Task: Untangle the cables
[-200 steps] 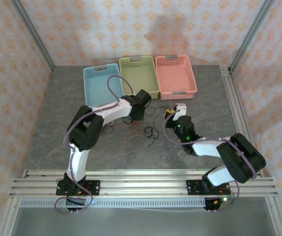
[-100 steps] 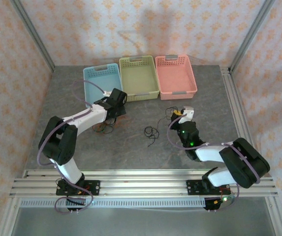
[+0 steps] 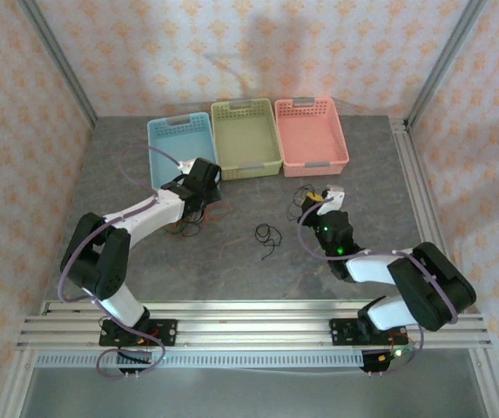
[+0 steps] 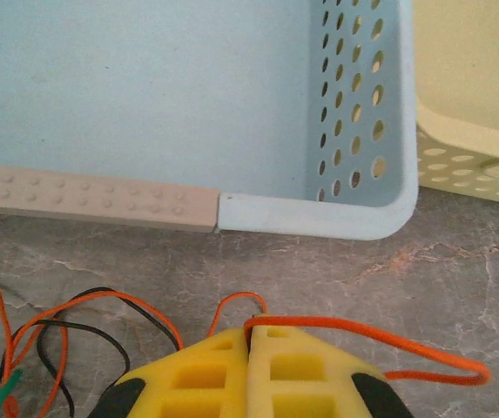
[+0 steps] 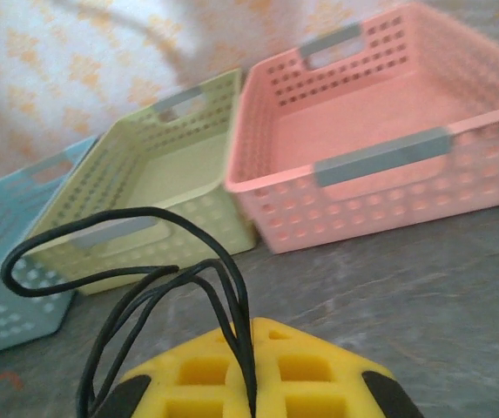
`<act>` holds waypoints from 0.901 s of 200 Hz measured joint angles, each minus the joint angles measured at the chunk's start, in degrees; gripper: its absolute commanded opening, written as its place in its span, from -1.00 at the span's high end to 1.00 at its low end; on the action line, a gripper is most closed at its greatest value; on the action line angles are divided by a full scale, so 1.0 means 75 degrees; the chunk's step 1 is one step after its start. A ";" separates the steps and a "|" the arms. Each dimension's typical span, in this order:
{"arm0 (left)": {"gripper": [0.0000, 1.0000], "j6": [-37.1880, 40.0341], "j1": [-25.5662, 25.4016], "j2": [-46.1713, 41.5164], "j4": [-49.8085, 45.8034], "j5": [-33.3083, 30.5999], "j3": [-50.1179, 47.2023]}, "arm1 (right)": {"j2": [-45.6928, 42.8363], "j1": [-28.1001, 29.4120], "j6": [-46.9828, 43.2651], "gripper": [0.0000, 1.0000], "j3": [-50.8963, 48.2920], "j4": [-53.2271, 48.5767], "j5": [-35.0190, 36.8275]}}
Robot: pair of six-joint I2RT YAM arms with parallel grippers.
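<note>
**Grey tabletop: the two arms had drawn apart, each keeping its own cable**

Marbled grey tabletop (image 3: 232, 270) carried three baskets along its far edge, and the work sat just in front of them. Over the last second the left arm had swung away from the middle toward the left edge. It ended with the left gripper (image 4: 249, 366) before the near right corner of the blue basket (image 4: 319, 218), clenched on an orange cable (image 4: 362, 335) that looped out to its right. More orange and black strands trailed on the stone at its left.

The right gripper (image 5: 253, 366) had eased back toward the right edge, clamped on a black cable (image 5: 144, 218) arching in front of the green basket (image 5: 127, 165) and blue basket (image 5: 380, 157).

Between the arms a loose black coil (image 3: 268, 235) lay alone near mid-tabletop. The spread suggested the clump had largely opened, though the strands beside the left gripper looked crossed and likely needed another pull.
</note>
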 measured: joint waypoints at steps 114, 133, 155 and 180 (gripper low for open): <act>1.00 -0.0105 0.0006 -0.0297 0.0516 0.0134 -0.0560 | -0.0516 0.0580 0.0335 1.00 0.3037 -0.1632 -0.2503; 1.00 -0.0187 0.0009 -0.0577 0.0600 0.0102 -0.0766 | -0.0131 0.0580 0.0469 1.00 0.3966 -0.1757 -0.2498; 1.00 -0.0207 0.0009 -0.0682 0.0714 0.0073 -0.0787 | 0.0880 0.0583 0.0498 1.00 0.5298 -0.2014 -0.2340; 1.00 -0.0201 0.0009 -0.0679 0.0799 0.0087 -0.0787 | 0.2259 0.0589 0.0507 1.00 0.6916 -0.2594 -0.1856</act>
